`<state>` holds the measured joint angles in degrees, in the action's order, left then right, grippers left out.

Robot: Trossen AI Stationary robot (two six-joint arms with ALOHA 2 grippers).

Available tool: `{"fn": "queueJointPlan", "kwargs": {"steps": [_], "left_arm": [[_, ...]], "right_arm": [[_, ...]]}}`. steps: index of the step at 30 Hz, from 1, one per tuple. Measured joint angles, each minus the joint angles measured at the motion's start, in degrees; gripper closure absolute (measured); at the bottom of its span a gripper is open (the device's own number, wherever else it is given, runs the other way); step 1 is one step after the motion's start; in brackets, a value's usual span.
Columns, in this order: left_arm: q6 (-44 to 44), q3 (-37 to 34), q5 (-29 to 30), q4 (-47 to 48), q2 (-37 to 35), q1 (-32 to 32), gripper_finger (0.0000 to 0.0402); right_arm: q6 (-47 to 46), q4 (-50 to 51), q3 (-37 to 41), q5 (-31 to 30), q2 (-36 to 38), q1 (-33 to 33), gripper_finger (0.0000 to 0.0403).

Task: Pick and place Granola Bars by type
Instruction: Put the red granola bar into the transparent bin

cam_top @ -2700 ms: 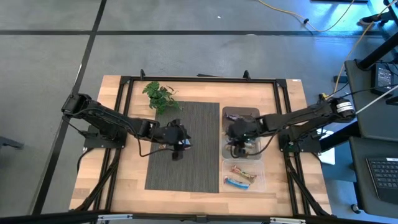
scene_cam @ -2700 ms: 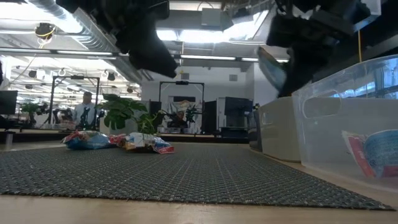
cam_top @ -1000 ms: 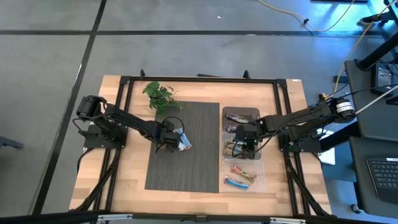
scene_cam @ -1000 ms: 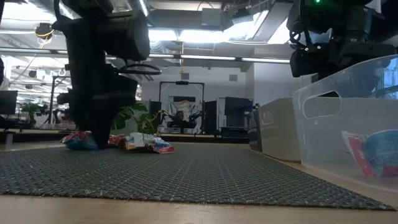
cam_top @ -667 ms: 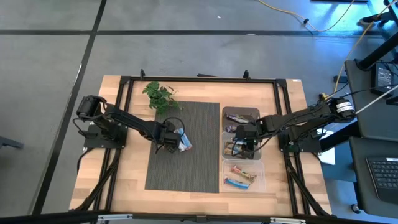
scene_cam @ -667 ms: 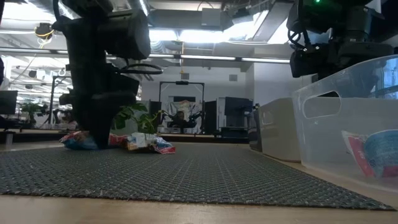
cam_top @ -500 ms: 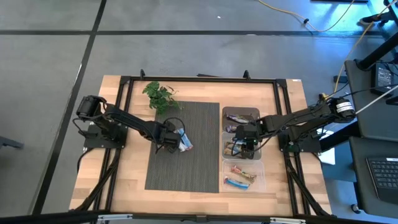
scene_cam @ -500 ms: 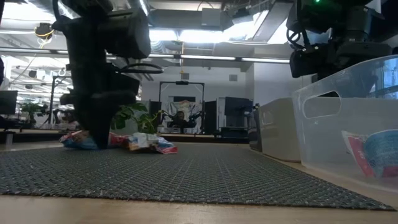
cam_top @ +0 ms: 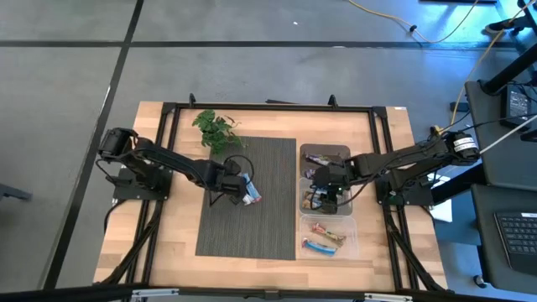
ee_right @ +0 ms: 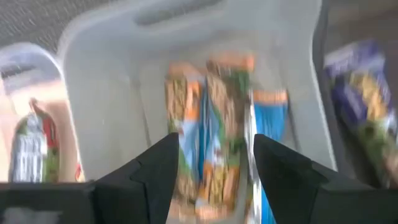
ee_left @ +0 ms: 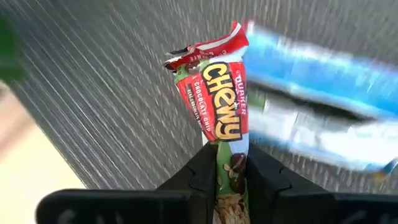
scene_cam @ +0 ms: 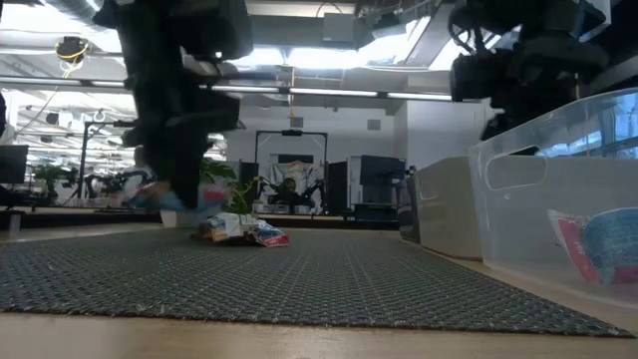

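My left gripper is shut on a granola bar in a red, green and white wrapper, above the dark mat; in the high view the gripper stands at the mat's left middle. More bars lie on the mat beside it, one of them blue. My right gripper is open over the middle bin, which holds orange and blue bars. My left gripper pinches the bar's near end between its two fingers, which press on the wrapper's long edges and narrow it there. The fingers slant down from above and lie along the bar. The bar sticks out past the fingertips, lifted clear of the mat.
Three bins stand in a row right of the mat: the far one with a purple bar, the middle one, and the near one with red-wrapped bars. A green plant sprig lies at the mat's far left corner.
My left gripper has shut on the red-green bar in the pile and gone up with it. The bar is lifted clear of the mat, while the other bars stay lying there.
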<state>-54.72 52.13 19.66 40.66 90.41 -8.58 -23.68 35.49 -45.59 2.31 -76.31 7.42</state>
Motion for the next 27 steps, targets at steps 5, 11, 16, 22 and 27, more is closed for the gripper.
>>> {"fn": "queueJointPlan", "kwargs": {"steps": [5,11,16,22,27], "left_arm": [[1.18,0.62,10.48,-3.65,-2.37,-2.48,0.0351],[14.76,0.64,13.55,-17.15,-3.61,-4.93,0.0350],[27.35,0.64,10.65,-31.12,-3.26,-5.69,0.0354],[38.66,0.67,10.67,-44.61,-3.26,-5.68,0.0348],[44.46,0.67,10.66,-51.89,-2.69,-5.16,0.0353]], "right_arm": [[4.89,-8.94,-0.14,-5.56,0.00,0.00,0.0192],[16.02,-22.25,-0.14,-7.83,0.00,0.00,0.0192],[19.63,-28.71,-0.17,-6.75,0.00,0.00,0.0192],[21.27,-32.25,-0.17,-6.73,0.00,0.00,0.0192],[27.02,-36.11,-0.17,-5.65,0.00,0.02,0.0184]]}}
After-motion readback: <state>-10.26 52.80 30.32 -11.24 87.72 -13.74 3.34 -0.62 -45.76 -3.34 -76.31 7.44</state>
